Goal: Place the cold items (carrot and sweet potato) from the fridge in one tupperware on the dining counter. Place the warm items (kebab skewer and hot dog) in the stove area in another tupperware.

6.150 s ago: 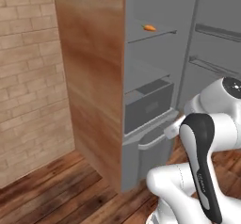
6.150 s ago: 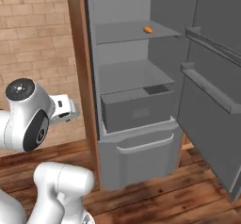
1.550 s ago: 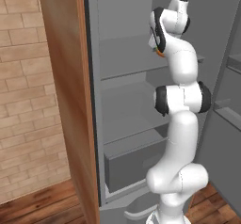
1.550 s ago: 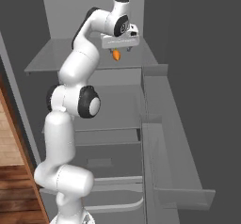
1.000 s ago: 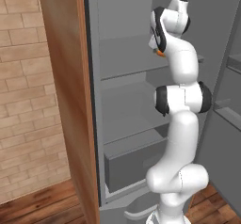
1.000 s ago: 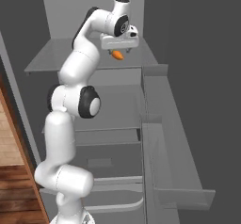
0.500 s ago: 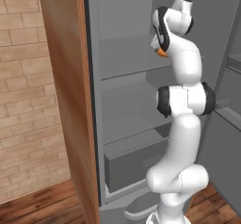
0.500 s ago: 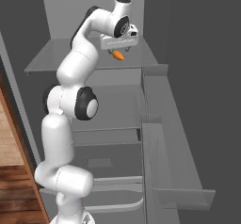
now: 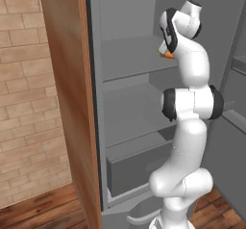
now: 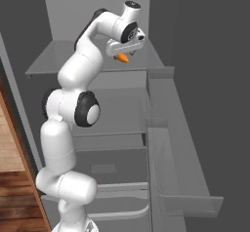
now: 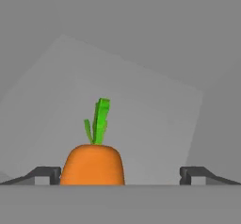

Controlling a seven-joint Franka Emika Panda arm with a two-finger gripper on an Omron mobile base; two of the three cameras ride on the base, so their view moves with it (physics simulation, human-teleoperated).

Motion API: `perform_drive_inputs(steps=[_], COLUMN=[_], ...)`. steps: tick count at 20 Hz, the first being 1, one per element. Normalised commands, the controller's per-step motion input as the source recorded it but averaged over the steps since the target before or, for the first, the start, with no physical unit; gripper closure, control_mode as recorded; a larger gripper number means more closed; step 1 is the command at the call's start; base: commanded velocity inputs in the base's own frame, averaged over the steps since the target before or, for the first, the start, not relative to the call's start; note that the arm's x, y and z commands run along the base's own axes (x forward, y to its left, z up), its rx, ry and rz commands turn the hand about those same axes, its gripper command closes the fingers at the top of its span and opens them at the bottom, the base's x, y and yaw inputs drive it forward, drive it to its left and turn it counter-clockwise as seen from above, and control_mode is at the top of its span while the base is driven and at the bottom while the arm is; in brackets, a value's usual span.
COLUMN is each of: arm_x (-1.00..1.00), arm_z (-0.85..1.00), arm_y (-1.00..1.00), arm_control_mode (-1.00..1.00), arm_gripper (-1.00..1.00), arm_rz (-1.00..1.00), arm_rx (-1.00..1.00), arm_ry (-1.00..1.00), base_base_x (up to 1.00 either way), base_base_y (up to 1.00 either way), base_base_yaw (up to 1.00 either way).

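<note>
The orange carrot with green leafy top (image 11: 93, 164) is lying on the grey upper fridge shelf (image 10: 58, 60), sitting between the fingertips of the wide-open pincer (image 11: 120, 175). It is likely stiff, light and smooth; gripping across the thick orange shoulder appears soundest.
</note>
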Motion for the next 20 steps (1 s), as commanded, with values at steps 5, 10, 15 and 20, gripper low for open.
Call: perform_drive_inputs(steps=[5,10,15,20], arm_x=[-0.02,-0.05,0.0,-0.05], arm_z=[-0.06,-0.22,-0.22,0.0], arm_y=[-0.06,-0.01,0.0,0.0], arm_control_mode=[-1.0,-1.0,-1.0,-1.0], arm_gripper=[-1.0,1.0,1.0,1.0], arm_rz=[0.09,0.07,0.02,0.0], arm_rx=[0.0,-0.01,-0.01,0.0], arm_ry=[0.0,0.0,0.0,-0.02], base_base_x=[0.0,0.0,0.0,0.0], base_base_y=[0.0,0.0,0.0,0.0], base_base_yaw=[0.0,0.0,0.0,0.0])
